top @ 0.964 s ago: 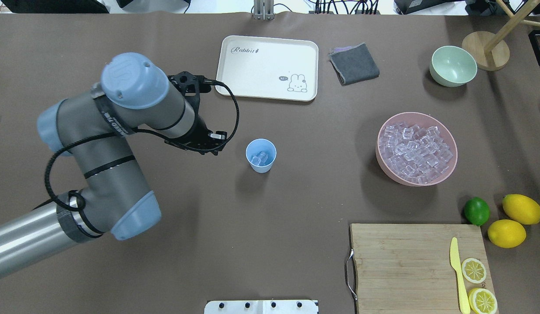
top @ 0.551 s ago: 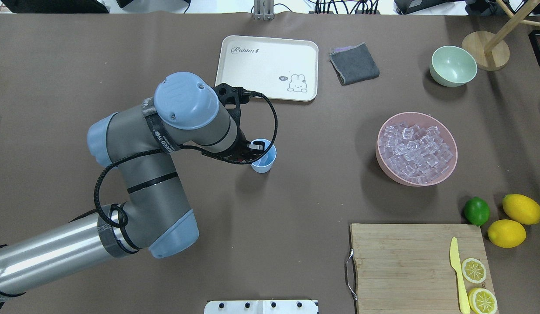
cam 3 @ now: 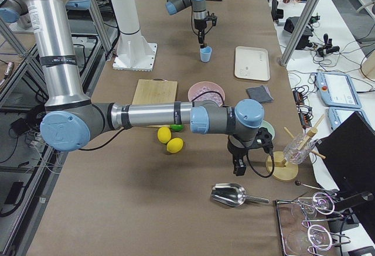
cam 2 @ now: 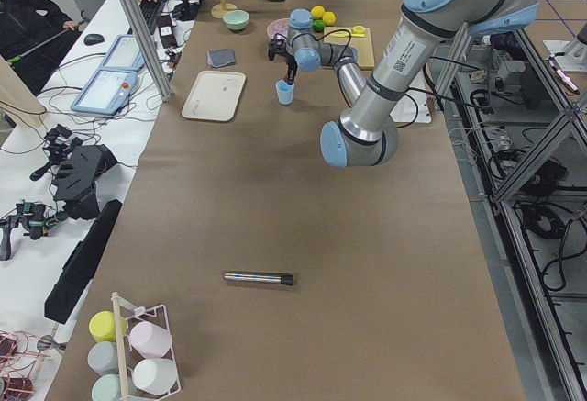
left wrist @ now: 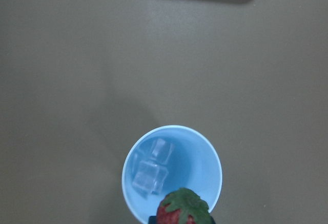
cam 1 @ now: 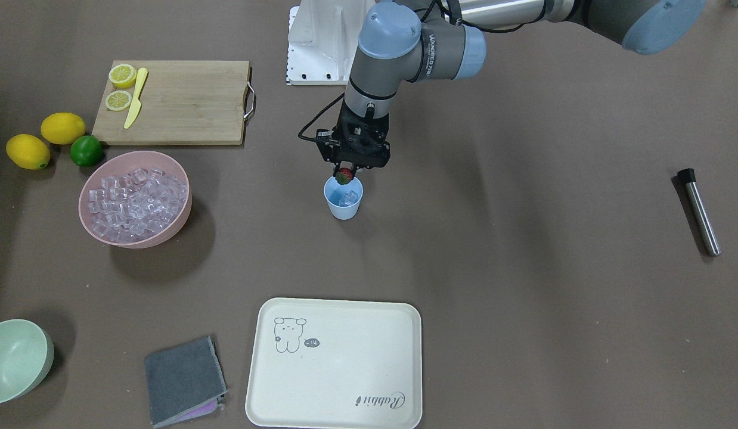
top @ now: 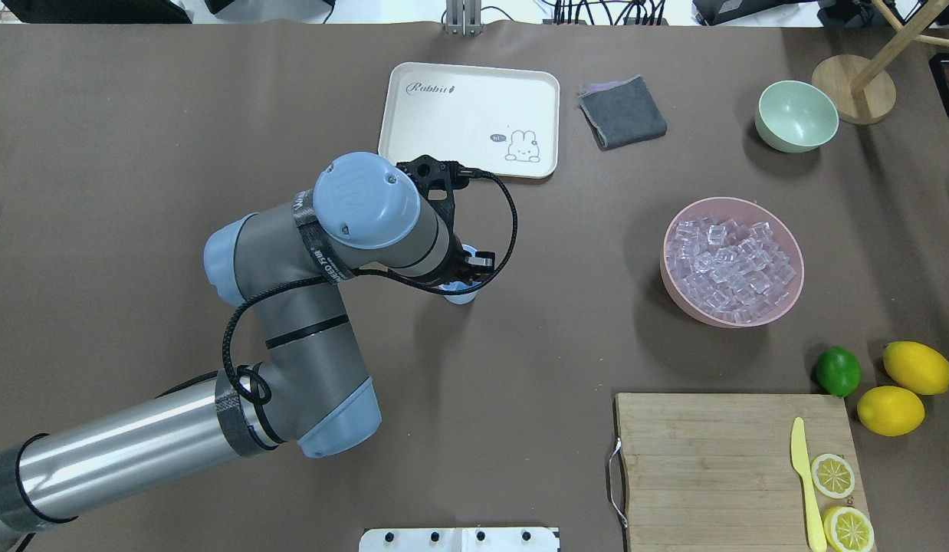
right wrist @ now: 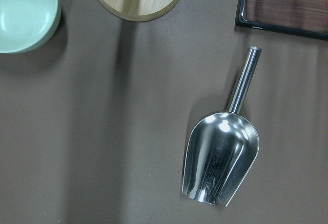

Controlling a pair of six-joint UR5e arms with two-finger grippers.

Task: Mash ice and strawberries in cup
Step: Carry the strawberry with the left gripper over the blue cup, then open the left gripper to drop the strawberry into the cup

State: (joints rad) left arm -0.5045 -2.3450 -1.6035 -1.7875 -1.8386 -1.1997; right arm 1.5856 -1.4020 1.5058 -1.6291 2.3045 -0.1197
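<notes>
On brown table (cam 1: 524, 268), left tool (cam 1: 344, 173) clamped on strawberry (left wrist: 182, 211) above cup (cam 1: 344, 207), right tool (cam 3: 237, 168) unclear

- The cup (cam 1: 343, 202) stands mid-tabletop (cam 1: 524, 298), with ice cubes (left wrist: 151, 170) inside it.
- The strawberry (left wrist: 183, 209), in the left gripper (cam 1: 345, 172), hangs over the cup's rim on the robot's side.
- The tray (top: 459, 130) lies beyond the cup, with a cloth (top: 623, 113) just right of it and a bowl (top: 796, 115) farther right.
- A second bowl (top: 720, 321), full of loose ice (top: 731, 264), sits well right of the cup.
- Nearer the robot, a cutting board (top: 712, 460) carries a knife (top: 804, 479) and lemon slices (top: 832, 474).
- A lime (top: 838, 371) and lemons (top: 917, 367) lie by the board's far right corner.
</notes>
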